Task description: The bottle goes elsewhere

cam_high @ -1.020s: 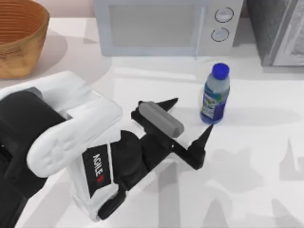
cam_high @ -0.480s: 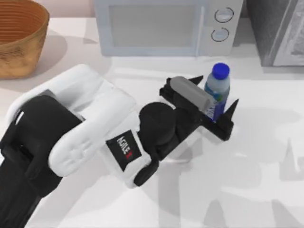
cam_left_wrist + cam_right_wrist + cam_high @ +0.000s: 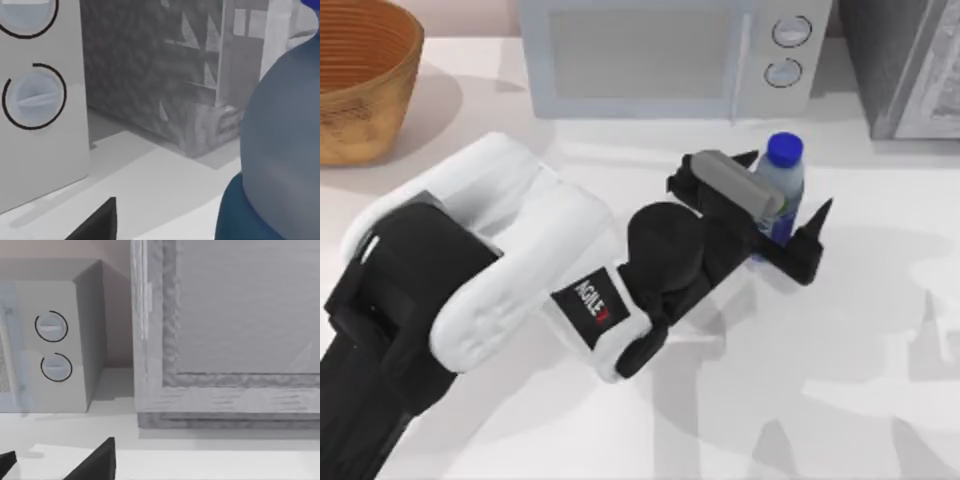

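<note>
Left gripper (image 3: pixel 788 205): fingers spread either side of the bottle (image 3: pixel 778 185), not visibly pressing it; bottle upright on the bench (image 3: pixel 860 330), toward its far right; microwave (image 3: pixel 670 55) at far edge; wicker basket (image 3: pixel 360 75) at far-left corner.

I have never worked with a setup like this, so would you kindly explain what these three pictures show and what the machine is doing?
This is a rendered simulation of a two-armed AgileX robot at a white table. The top picture looks down from above. The big white and black shape is the left arm; its claw stands open around the bottle, a finger on either side, nothing gripped yet. The bottle stands upright before a microwave, with a wicker basket at the far left. The other two pictures come from cameras on each wrist: the left one sits close against the bottle; the right one faces the microwave and a grey cabinet.
</note>
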You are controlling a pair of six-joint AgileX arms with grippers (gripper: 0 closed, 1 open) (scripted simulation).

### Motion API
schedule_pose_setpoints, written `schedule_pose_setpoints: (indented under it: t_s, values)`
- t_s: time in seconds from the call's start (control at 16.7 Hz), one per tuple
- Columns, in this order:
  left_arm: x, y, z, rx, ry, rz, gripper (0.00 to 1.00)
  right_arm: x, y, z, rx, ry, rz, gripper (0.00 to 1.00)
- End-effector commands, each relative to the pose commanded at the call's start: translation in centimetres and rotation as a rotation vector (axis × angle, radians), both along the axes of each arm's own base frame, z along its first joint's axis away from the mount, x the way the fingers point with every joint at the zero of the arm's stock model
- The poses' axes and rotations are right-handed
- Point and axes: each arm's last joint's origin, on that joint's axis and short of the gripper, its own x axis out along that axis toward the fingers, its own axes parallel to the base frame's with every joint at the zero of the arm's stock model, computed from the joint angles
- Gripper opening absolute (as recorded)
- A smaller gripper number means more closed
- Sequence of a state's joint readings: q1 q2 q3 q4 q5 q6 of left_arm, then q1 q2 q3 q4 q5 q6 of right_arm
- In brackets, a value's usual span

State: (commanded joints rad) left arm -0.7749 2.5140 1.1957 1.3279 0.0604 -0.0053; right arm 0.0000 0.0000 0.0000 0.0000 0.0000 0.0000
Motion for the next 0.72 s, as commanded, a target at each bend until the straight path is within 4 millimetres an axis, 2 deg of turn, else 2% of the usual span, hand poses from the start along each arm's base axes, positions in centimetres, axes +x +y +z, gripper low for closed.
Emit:
schedule_pose_setpoints:
  t_s: [0.72]
  values:
    - [0.0, 0.0, 0.0, 0.0, 0.0, 0.0, 0.02, 0.0, 0.0, 0.0, 0.0, 0.0, 0.0, 1.0]
